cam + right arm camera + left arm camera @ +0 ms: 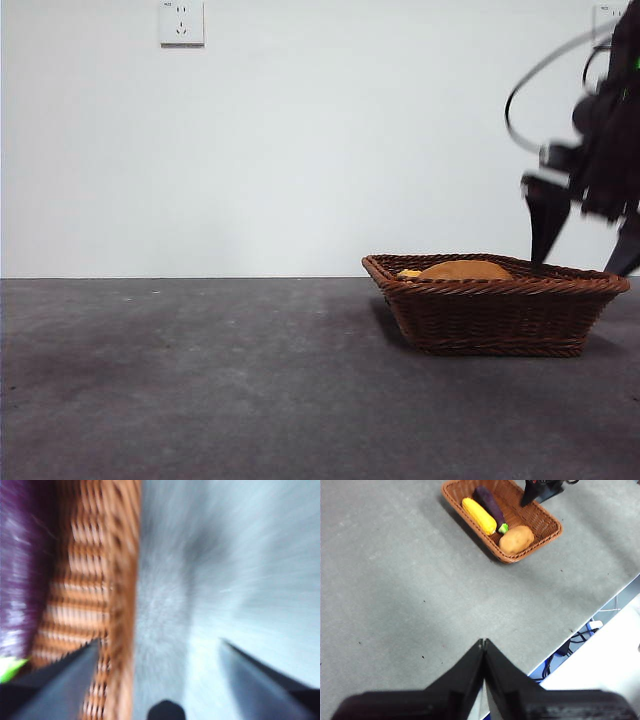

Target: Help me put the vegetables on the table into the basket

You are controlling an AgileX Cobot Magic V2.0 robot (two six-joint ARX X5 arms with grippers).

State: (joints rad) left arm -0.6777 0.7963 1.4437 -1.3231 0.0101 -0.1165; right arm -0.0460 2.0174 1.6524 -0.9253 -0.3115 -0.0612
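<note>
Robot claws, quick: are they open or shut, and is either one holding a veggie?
Left gripper: shut, holding nothing, over bare table.
Right gripper: open, empty, at the basket rim, beside the eggplant.

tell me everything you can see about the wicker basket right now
The basket is a shallow, rectangular tray of brown woven wicker with flared sides and a braided rim, standing flat on the grey table. Inside lie a yellow vegetable, a dark purple eggplant with a green stem end, and a tan potato, side by side. From the front, only the potato's top and a bit of yellow show above the rim. The right hand, open and empty, is at the basket's right edge, not touching it.
</note>
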